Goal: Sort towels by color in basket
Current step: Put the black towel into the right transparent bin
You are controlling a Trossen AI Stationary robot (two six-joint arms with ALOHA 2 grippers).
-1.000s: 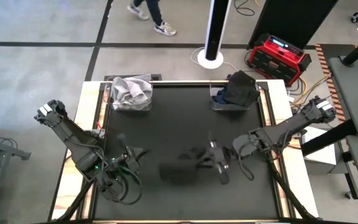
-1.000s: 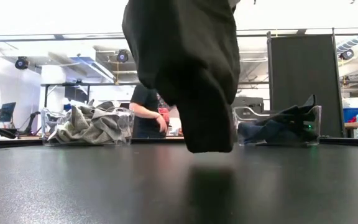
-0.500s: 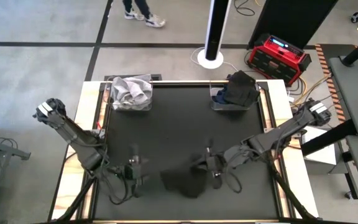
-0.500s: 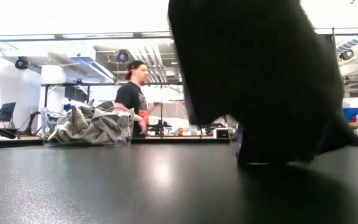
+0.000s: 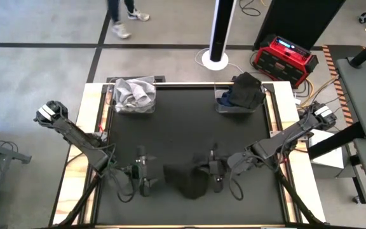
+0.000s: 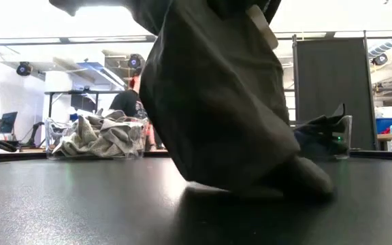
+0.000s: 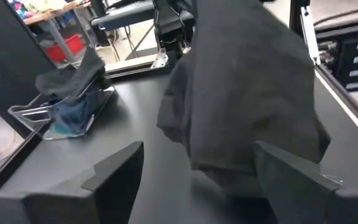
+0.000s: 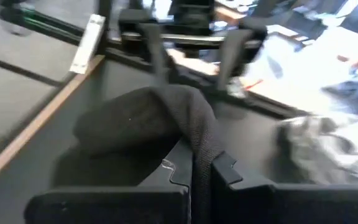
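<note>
A black towel with a white tag hangs in a bunch near the table's front middle, and its lower end rests on the black mat. My right gripper is shut on the towel's right side. My left gripper stands open just left of the towel, apart from it; in the left wrist view its fingers spread wide, with the towel beyond them. At the back, the left basket holds light grey towels and the right basket holds dark ones. My right gripper pinches a raised fold of the black towel between its two shut fingers. The fingers come from the table's right, nearly level and slanting a little down. The towel droops away from the fingers, slack, with its lower part on the mat.
The black mat lies bare between the baskets and the towel. A wooden rim borders the table on both sides. A person walks on the floor beyond the far edge, and a red case stands off the back right.
My left gripper has opened, sunk, and slid toward the near edge and the towel. My right gripper has come down and a little left with the towel. The towel hung clear of the mat before; its lower end has now settled on the mat.
</note>
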